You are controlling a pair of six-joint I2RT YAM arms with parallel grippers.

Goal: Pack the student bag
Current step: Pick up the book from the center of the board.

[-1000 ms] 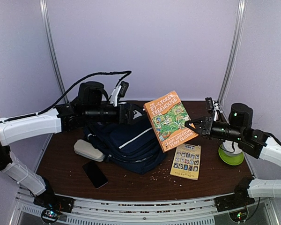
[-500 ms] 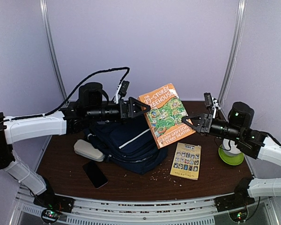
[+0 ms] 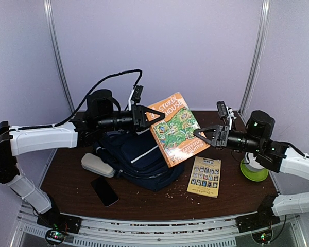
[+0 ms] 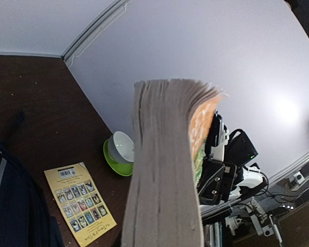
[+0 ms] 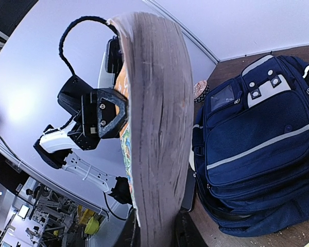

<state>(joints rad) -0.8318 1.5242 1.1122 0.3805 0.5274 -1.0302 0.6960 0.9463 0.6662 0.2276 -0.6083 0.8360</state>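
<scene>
Roughly mid-scene, an orange paperback book (image 3: 174,128) with a cartoon treehouse cover is held up in the air above the dark brown table (image 3: 154,201), tilted so the cover faces the overhead camera. Reaching in from the left side, the left arm (image 3: 41,139) has the left jaws closed on the book's upper left corner; one black triangular finger lies flat on the cover and the other is hidden behind the book. Reaching in from the right side, the right arm (image 3: 298,164) has the right jaws closed on the book's right edge. Both wrist cameras look straight along the book's grey page edges, which fill the middle of each view. Below the book and a little to its left, the student bag (image 3: 141,162) lies on the table, left of centre; it is navy blue, with a thin white stripe across its front pocket and pale patches near its top. A beige pouch (image 3: 97,164) lies touching the bag's left side, and a dark phone (image 3: 104,191) lies flat just in front of that pouch. A thin yellow booklet (image 3: 204,176) lies flat on the table to the right of the bag. Beyond it, near the table's right edge, a white cup on a green saucer (image 3: 254,171) sits partly hidden behind the right arm
</scene>
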